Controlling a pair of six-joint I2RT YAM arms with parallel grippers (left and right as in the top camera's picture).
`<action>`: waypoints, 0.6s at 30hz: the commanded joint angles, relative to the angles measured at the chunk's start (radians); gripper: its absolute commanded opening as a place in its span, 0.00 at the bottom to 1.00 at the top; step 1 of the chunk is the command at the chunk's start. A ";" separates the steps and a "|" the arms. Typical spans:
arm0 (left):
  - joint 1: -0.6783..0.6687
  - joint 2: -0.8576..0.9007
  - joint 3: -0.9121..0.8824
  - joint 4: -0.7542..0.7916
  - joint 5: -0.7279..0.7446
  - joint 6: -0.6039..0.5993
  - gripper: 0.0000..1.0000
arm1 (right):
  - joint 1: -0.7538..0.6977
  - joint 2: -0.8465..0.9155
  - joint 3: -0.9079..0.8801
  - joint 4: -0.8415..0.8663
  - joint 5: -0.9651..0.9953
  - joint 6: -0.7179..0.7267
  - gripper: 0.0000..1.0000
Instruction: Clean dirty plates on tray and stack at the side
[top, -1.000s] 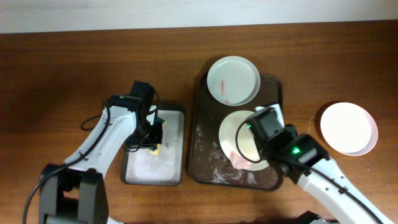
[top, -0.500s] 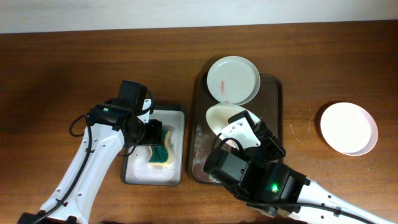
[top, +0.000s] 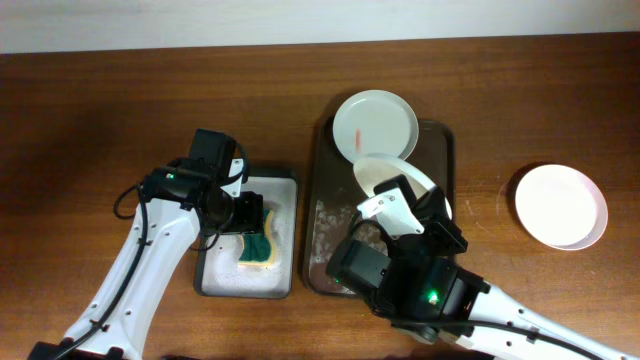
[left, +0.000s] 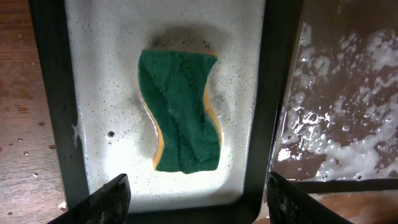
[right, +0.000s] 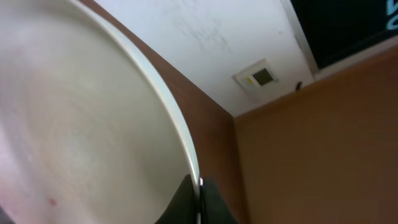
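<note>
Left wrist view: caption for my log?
Open left gripper hovers over green sponge in the soapy small black tray.

From overhead, the right arm (top: 430, 290) covered the lower edge of the white plate (top: 383, 171) and much of the tray (top: 322, 185). The right wrist view cut that plate off left and below.

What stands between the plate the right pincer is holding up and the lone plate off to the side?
Nothing visible. The held plate in the right pincer is tilted above the tray; only bare table lies before the side plate.
</note>
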 joint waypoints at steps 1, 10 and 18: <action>0.006 -0.017 0.004 0.002 0.014 0.009 0.68 | -0.004 0.005 0.025 0.002 0.029 -0.062 0.04; 0.006 -0.017 0.004 0.002 0.015 0.008 0.69 | -0.172 0.012 0.021 0.060 -0.406 0.164 0.04; 0.006 -0.017 0.004 -0.003 0.015 0.009 0.69 | -1.070 0.007 0.065 0.111 -1.396 0.021 0.04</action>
